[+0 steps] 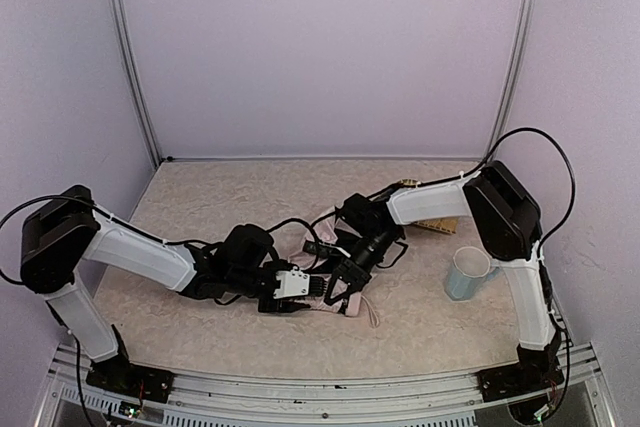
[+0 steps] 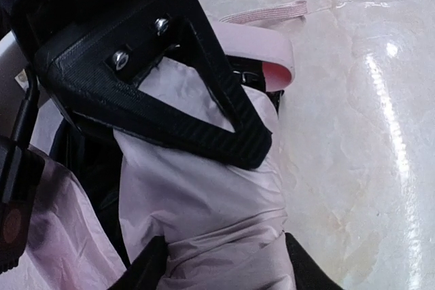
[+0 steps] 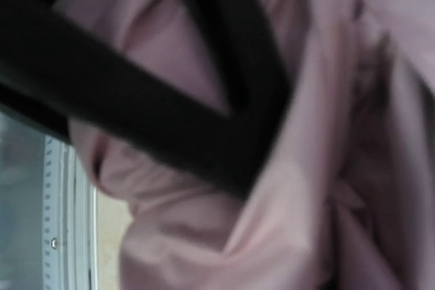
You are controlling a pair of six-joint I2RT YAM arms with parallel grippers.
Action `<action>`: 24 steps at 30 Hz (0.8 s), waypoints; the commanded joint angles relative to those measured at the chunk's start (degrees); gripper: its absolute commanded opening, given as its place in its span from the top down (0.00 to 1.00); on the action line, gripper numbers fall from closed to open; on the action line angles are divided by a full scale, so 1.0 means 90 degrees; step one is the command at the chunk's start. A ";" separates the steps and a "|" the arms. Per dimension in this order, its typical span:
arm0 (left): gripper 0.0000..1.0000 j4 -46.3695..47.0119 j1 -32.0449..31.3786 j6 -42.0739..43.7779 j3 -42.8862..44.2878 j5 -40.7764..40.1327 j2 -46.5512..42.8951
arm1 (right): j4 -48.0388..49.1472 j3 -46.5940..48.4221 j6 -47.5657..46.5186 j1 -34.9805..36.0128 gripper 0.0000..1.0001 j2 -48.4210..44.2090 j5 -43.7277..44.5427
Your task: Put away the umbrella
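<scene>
The umbrella (image 1: 352,308) lies folded at the table's middle, mostly hidden under both grippers. In the left wrist view its pale pink fabric (image 2: 197,195) with black lining runs between my left gripper's (image 2: 224,269) fingers, which are closing on it. A curved pink handle part (image 2: 268,49) and a strap (image 2: 272,13) lie beyond. My right gripper (image 1: 340,290) meets the left gripper (image 1: 312,292) from the right, and one of its black fingers (image 2: 224,100) presses across the fabric. The right wrist view is blurred and filled with pink fabric (image 3: 285,222); its own fingertips are hidden.
A pale blue cup (image 1: 466,273) stands to the right of the grippers, by the right arm. A woven bamboo tray (image 1: 440,223) lies behind the right forearm, partly hidden. Cables loop over both arms. Walls close the table at the back and sides.
</scene>
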 commanded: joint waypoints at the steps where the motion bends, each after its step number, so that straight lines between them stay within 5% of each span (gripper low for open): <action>1: 0.56 -0.0711 -0.0037 -0.0185 0.0201 -0.0220 0.0367 | 0.0113 -0.0344 0.0303 -0.0084 0.77 0.0180 0.0106; 7: 0.61 -0.1625 0.0090 -0.0760 0.0755 0.0452 0.0628 | 0.1548 -0.1254 0.1125 -0.0380 0.48 -0.1074 0.0467; 16: 0.71 -0.3153 0.0796 -0.2050 0.2209 0.1986 0.1712 | 0.4427 -0.3645 0.1855 -0.0368 0.39 -0.4119 0.2316; 24: 0.73 -0.4205 0.1148 -0.2250 0.3107 0.2783 0.2711 | 0.5737 -0.4990 -0.0651 0.1158 0.33 -0.5158 0.5381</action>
